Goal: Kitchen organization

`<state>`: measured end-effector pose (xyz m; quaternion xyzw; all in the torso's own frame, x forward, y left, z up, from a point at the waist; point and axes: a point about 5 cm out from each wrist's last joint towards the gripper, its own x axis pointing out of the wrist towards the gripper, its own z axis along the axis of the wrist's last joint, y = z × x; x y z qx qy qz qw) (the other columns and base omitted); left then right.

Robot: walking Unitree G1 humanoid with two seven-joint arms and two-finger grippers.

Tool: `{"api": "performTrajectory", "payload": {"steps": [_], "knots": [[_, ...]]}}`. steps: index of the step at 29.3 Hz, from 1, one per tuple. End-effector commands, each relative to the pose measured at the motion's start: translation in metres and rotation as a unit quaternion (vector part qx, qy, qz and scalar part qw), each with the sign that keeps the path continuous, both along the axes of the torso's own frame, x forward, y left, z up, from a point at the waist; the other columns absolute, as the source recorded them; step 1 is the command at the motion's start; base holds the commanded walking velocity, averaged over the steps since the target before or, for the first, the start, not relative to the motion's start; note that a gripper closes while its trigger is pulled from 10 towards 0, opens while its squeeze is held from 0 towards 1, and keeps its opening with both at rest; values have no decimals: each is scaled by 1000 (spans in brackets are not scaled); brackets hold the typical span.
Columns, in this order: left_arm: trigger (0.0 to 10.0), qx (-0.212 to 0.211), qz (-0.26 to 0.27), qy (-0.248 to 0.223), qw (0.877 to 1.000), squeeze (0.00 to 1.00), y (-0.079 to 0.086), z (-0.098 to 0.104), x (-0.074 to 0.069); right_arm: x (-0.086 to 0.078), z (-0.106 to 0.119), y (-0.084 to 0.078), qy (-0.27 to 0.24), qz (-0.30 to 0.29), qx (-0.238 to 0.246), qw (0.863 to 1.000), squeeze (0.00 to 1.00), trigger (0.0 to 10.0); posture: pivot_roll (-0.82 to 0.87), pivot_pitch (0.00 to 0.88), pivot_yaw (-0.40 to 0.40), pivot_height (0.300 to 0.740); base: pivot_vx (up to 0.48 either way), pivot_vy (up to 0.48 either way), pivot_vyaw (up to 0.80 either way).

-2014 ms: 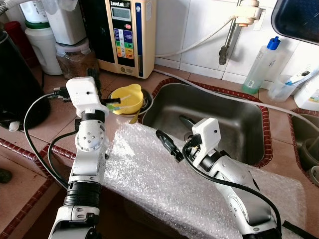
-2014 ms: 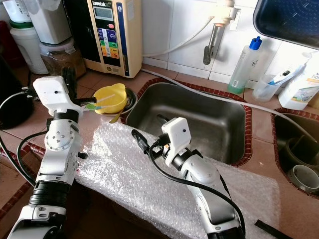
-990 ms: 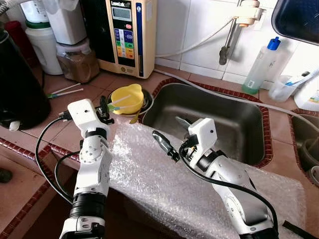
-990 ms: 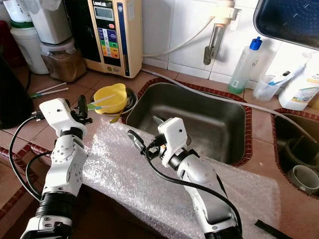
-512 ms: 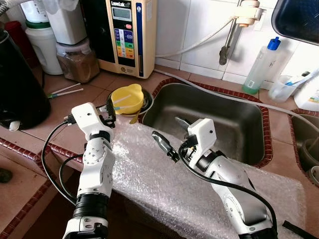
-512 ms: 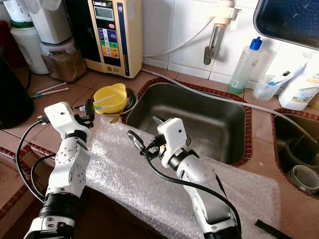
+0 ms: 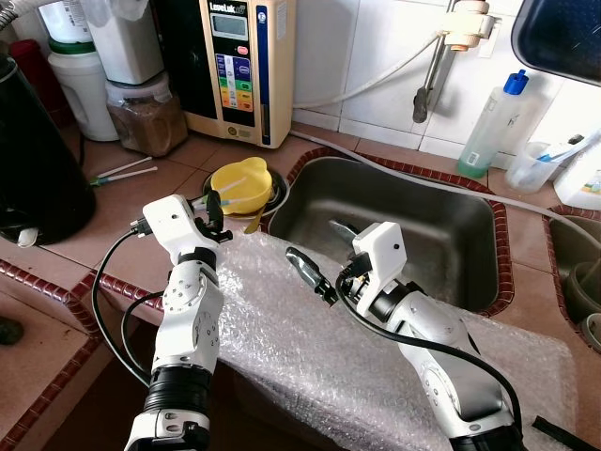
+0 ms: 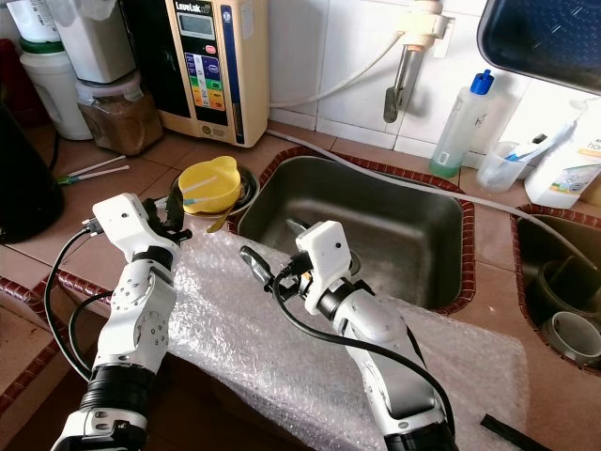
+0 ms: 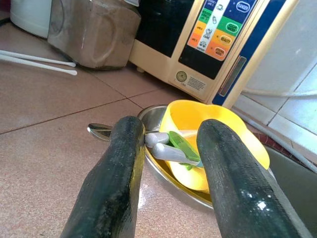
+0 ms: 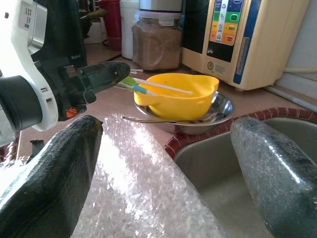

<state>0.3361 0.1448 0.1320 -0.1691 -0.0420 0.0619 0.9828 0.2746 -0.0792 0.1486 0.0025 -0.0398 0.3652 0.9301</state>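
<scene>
A yellow bowl (image 7: 240, 185) sits in a shallow steel dish (image 9: 161, 173) on the tiled counter, left of the sink (image 7: 399, 225). White and green utensil handles (image 9: 173, 146) lie in the bowl. My left gripper (image 7: 214, 211) is low over the counter, just in front of the bowl, open, its fingers (image 9: 119, 168) pointing at the handles with nothing between them. My right gripper (image 7: 313, 274) hovers open over the bubble wrap (image 7: 300, 338) at the sink's front rim, holding nothing. From the right wrist, the bowl (image 10: 173, 94) lies between its widely spread fingers (image 10: 54, 168).
A water ioniser (image 7: 239, 66), a lidded jar (image 7: 141, 113) and white containers stand at the back left, with a black appliance (image 7: 33, 160) at far left. Two thin sticks (image 7: 122, 169) lie on the counter. A tap (image 7: 430, 85), soap bottle (image 7: 493, 122) and cup (image 7: 535, 164) stand behind the sink.
My left arm has come down to counter height just in front of the bowl. The right arm has barely shifted.
</scene>
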Motion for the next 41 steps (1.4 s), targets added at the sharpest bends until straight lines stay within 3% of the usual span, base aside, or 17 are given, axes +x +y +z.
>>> {"api": "performTrajectory", "payload": {"steps": [1,20,24,34,37,41], "knots": [[0,1,-9,3,1000,0,-2,1,3,0,1,1,-2,7,1,1000,0,10000,16,0,-24,740,0,0,0],[0,7,20,5,1000,0,5,2,2,-2,3,2,1,38,12,999,0,10000,17,0,-32,740,0,0,0],[0,37,16,-18,999,0,3,11,3,-2,2,2,2,39,13,999,0,10000,15,0,-33,740,0,0,0],[0,37,16,-22,999,0,2,13,3,-2,2,3,4,43,15,999,0,10000,15,0,-32,740,0,0,0],[0,54,11,-36,998,0,1,17,3,-2,2,3,4,42,15,999,0,10000,15,0,-31,740,0,0,0],[0,107,-14,-87,990,0,-10,34,1,-2,2,3,5,42,16,999,0,10000,17,0,-32,740,0,0,0]]}}
